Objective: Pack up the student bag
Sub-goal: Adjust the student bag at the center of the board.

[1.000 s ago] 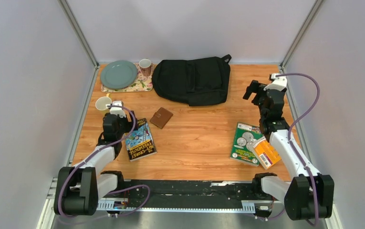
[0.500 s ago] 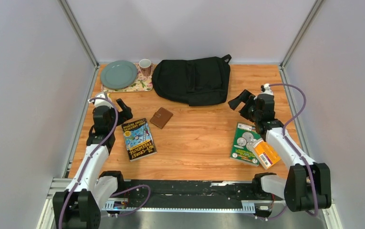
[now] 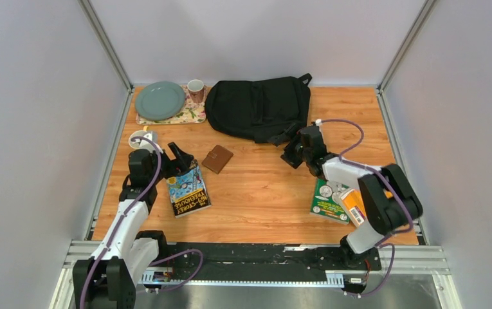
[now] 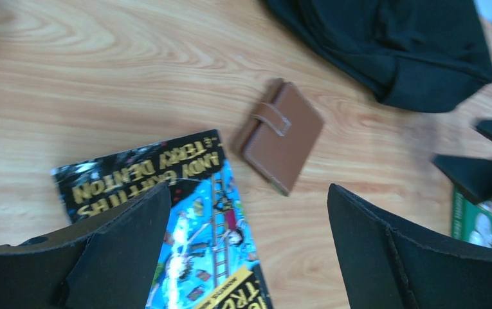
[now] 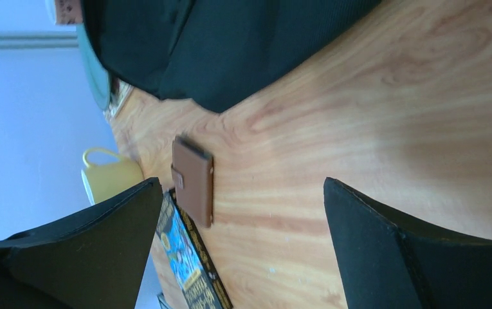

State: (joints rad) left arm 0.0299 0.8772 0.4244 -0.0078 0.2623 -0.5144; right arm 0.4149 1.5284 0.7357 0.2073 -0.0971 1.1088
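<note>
Left gripper (image 3: pixel 180 158) and right gripper (image 3: pixel 287 149): jaws apart, empty. We square the left over the paperback (image 3: pixel 188 190) edge, right toward the student bag (image 3: pixel 259 106).

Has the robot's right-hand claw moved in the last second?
Yes. The right gripper swung left, from the table's right edge to the student bag's near corner.

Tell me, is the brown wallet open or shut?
Shut: the wallet lies flat, its strap tab folded over the cover.
</note>
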